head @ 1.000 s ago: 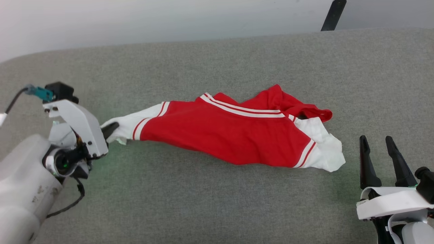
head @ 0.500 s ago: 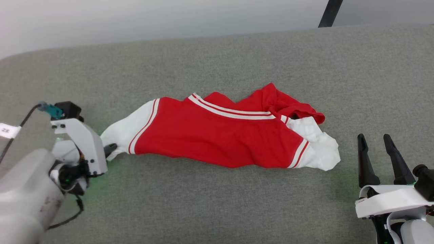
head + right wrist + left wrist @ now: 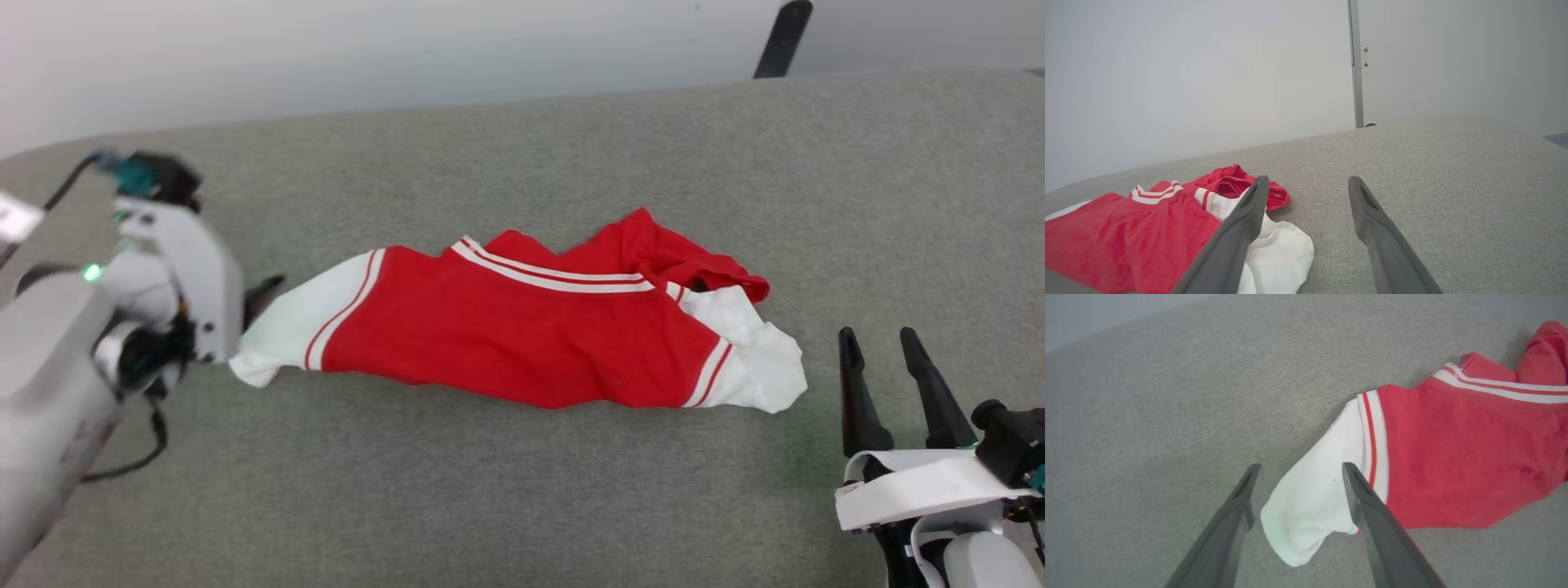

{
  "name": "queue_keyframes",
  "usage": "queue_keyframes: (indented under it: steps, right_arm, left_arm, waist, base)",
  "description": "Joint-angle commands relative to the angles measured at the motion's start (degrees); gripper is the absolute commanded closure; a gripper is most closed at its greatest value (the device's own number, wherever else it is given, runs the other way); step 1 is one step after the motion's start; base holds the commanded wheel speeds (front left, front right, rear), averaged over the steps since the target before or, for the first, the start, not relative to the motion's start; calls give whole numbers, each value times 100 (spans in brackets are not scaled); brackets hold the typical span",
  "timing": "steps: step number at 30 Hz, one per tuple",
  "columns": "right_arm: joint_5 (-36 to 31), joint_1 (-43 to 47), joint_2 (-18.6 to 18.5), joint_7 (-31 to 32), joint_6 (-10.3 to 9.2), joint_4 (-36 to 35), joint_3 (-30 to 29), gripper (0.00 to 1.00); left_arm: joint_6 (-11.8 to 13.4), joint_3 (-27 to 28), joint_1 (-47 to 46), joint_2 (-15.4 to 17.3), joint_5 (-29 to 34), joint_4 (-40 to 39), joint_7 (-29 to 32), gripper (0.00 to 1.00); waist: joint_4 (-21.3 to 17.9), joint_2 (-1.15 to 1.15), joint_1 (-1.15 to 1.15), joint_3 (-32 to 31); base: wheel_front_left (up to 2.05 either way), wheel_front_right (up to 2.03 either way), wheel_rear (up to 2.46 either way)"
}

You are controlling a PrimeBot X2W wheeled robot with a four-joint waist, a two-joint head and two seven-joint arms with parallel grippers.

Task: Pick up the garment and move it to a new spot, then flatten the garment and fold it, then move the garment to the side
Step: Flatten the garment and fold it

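Hovering at the far left, the left gripper [image 3: 1300,469] had its fingers spread wide with nothing pinched, and the white end of the garment [image 3: 522,335] lay loose at its tips. The jersey was bunched across the middle of the grey surface [image 3: 522,506], right end crumpled. Just beside that end, the right gripper [image 3: 878,339] sat open and empty. My worry: grab one thin layer and it'd probably twist worse instead of flattening.
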Motion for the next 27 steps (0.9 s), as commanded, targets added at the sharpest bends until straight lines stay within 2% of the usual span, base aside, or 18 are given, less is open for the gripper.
queue_keyframes:
  steps: [1, 7, 13, 21, 27]
  right_arm:
    - [36, -47, 22, -29, -8, -12, 26, 0]
    - [68, -110, 63, -29, -8, -23, 64, 0]
    - [121, -254, 128, -29, -8, -58, 106, 0]
    - [199, -402, 211, -29, -8, -68, 189, 0]
    - [210, -493, 240, -29, -8, -68, 215, 0]
  left_arm:
    - [32, -40, -112, -43, 80, -74, 42, 0]
    - [-57, -235, -593, -396, 355, -473, 283, 0]
    - [-279, -608, -995, -621, 567, -316, 745, 0]
    - [-356, -796, -1412, -842, 255, -3, 1268, 0]
    - [-361, -985, -1615, -806, 22, 69, 1608, 0]
  waist:
    - [-92, 0, 0, 67]
    - [-400, 0, 0, 265]
    - [-765, 0, 0, 546]
    - [-1084, 0, 0, 920]
    - [-1173, 0, 0, 1060]
  base:
    - [0, 0, 0]
    - [0, 0, 0]
    - [0, 0, 0]
    - [0, 0, 0]
    - [0, 0, 0]
